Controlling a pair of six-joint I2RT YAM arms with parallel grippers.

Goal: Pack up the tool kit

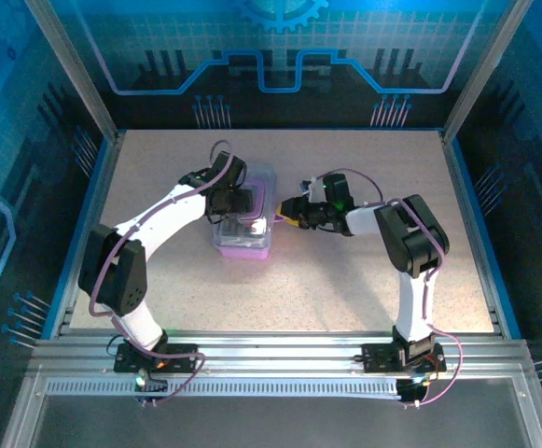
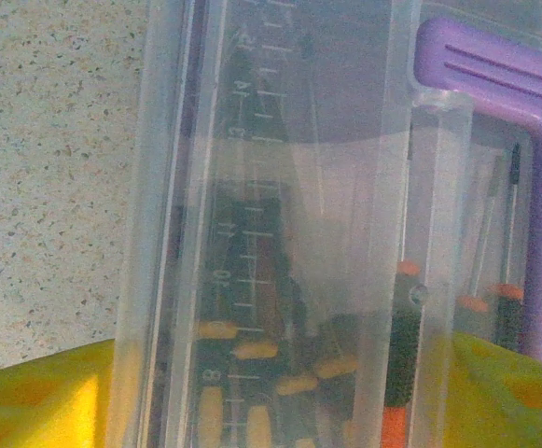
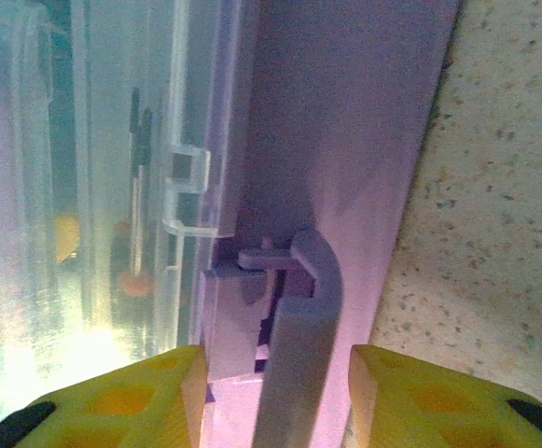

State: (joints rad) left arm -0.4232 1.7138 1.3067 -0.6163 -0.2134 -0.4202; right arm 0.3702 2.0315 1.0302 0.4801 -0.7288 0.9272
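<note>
Closest to the lens on the right wrist cam, the right gripper (image 3: 278, 401) is sitting with its chunky yellow fingertips (image 3: 112, 406) straddling the curved purple side latch of the small rectangular purple plastic case (image 3: 345, 121). The fingertips are standing apart with the latch running up between them, the right one just beside it. Honestly, I can't tell if they're actually squeezing it or just bracketing it. A couple of thin shafts are showing faintly through the clear wall on the left.

On the left wrist cam, the left gripper (image 2: 284, 411) is reaching wide around the clear hinged lid (image 2: 289, 187). A yellow fingertip (image 2: 37, 401) is pressing against each long edge, so it's looking clamped on the lid. Through the plastic, a bunch of thin-shafted screwdrivers (image 2: 396, 373) with black handles and orange or yellow bands are lying bunched together inside the case. The purple handle (image 2: 532, 121) is showing at the upper right.

From the top cam, the case (image 1: 243, 238) is sitting on the speckled beige bench (image 1: 373, 280), a bit left of centre, between the two arms. The left gripper (image 1: 235, 201) is hanging right over it from the left side. The right gripper (image 1: 289, 213) is sitting right up against its right-hand edge.
</note>
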